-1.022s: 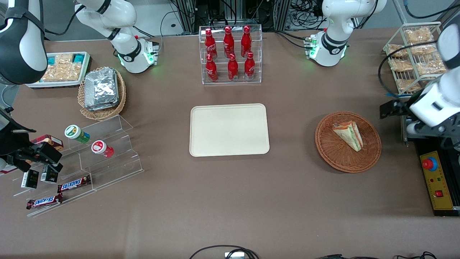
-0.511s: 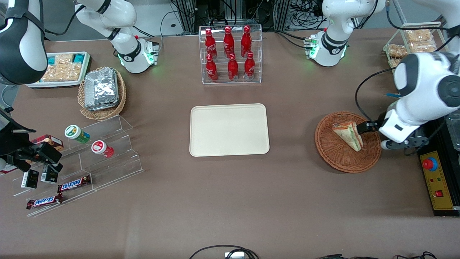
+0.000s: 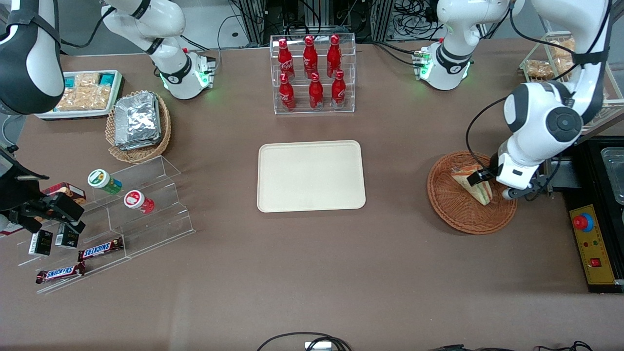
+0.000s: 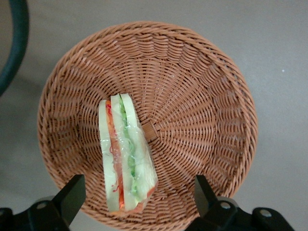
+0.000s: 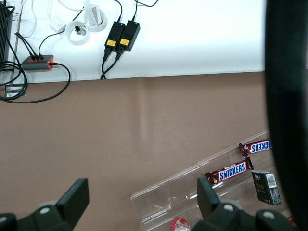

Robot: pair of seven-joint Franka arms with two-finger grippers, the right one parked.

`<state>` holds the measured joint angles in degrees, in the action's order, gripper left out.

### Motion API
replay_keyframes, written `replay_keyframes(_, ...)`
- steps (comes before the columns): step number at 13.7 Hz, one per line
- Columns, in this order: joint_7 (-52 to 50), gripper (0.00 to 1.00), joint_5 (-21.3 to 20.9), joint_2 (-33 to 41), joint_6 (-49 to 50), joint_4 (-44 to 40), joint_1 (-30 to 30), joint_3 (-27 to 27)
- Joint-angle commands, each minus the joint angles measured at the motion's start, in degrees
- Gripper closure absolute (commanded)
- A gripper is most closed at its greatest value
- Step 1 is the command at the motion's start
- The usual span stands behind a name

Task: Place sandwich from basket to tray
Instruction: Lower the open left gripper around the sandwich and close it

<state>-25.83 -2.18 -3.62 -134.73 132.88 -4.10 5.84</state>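
Sandwich [image 4: 126,154] lies on its side in the basket [image 4: 202,96], filling edge up. Gripper [image 4: 137,199] hovers above it, fingers spread wide to straddle it; tray [image 3: 311,176] waits bare.

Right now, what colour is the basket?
Reddish-brown wicker basket, clearest in the left wrist view.

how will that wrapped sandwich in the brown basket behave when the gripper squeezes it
The sandwich is soft white bread, so it will probably squash if pinched hard. Its clear wrap looks glossy and may slip. It lies on its side in the basket, so it seems unlikely to roll. The gripper hovers open above it.
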Motion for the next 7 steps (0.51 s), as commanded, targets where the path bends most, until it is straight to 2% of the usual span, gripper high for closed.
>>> replay_keyframes(1, -3.88, 0.00, -0.46, 1.77, -7.45, 6.15, -0.21, 0.22)
replay_keyframes(7, -4.06, 0.00, -0.46, 0.10, -16.43, 11.87, -1.18, 0.13)
